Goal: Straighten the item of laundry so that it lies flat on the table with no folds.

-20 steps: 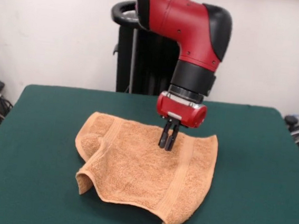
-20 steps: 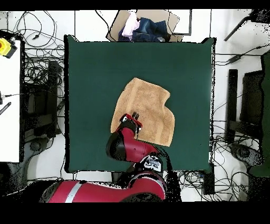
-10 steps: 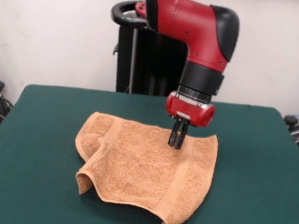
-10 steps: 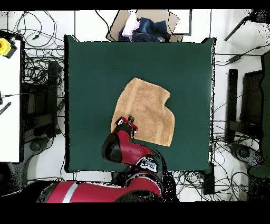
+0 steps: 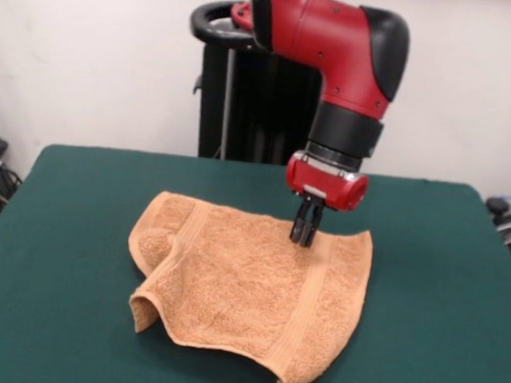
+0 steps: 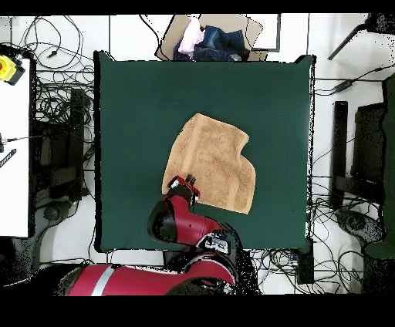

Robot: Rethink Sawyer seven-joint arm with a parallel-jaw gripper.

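Note:
The orange-tan towel (image 5: 251,282) lies on the dark green table (image 5: 71,228), with its left side folded under and a curled lip at the front left. A woven band runs down its right side. In the overhead view the towel (image 6: 216,158) sits mid-table. My gripper (image 5: 303,240) hangs over the towel's far edge, near its right corner, fingers close together, holding nothing. It also shows in the overhead view (image 6: 190,182) at the towel's lower left corner.
A cardboard box with clothes (image 6: 210,38) stands beyond the table's far edge in the overhead view. Cables lie on the floor around the table. The black pedestal (image 5: 238,90) stands behind the table.
My gripper has moved from over the towel's middle toward its far right edge and the robot's base. The towel has not moved.

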